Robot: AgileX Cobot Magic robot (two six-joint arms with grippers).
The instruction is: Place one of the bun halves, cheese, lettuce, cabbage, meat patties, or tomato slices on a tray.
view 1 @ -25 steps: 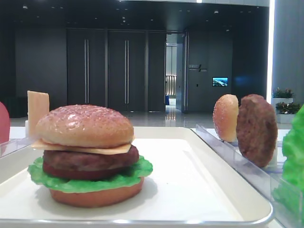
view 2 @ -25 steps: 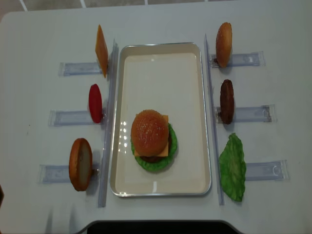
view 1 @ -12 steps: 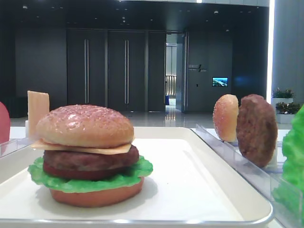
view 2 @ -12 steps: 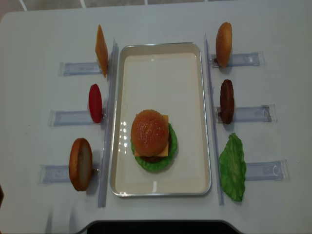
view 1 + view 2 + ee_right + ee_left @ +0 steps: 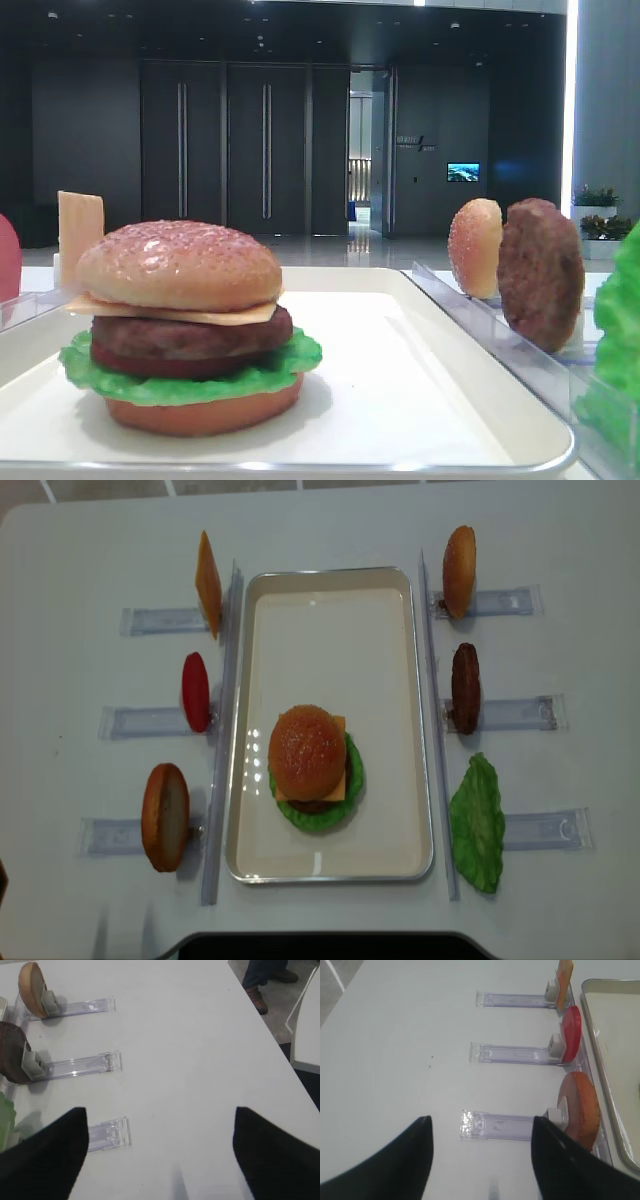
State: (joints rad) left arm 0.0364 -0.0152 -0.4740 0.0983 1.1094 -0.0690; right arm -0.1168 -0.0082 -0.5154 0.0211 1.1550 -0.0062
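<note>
The white tray [image 5: 330, 610] holds a stacked burger topped by a domed bun half [image 5: 305, 750]. A second bun half [image 5: 459, 570], a meat patty [image 5: 465, 687] and lettuce [image 5: 477, 823] stand in racks to the right of the tray. Cheese [image 5: 208, 583], a tomato slice [image 5: 196, 691] and a flat bottom bun [image 5: 165, 817] stand to its left. Cabbage is out of view. My left gripper [image 5: 481, 1120] is open short of the bottom bun's rack, holding nothing. My right gripper [image 5: 160, 1110] is open above bare table beside the lettuce rack. Neither shows in the overhead view.
Clear plastic racks [image 5: 520, 713] lie on both sides, and long clear rails [image 5: 432, 720] run along the tray. The table's right edge [image 5: 260, 1030] is near, with a person's shoes [image 5: 260, 980] on the floor beyond it.
</note>
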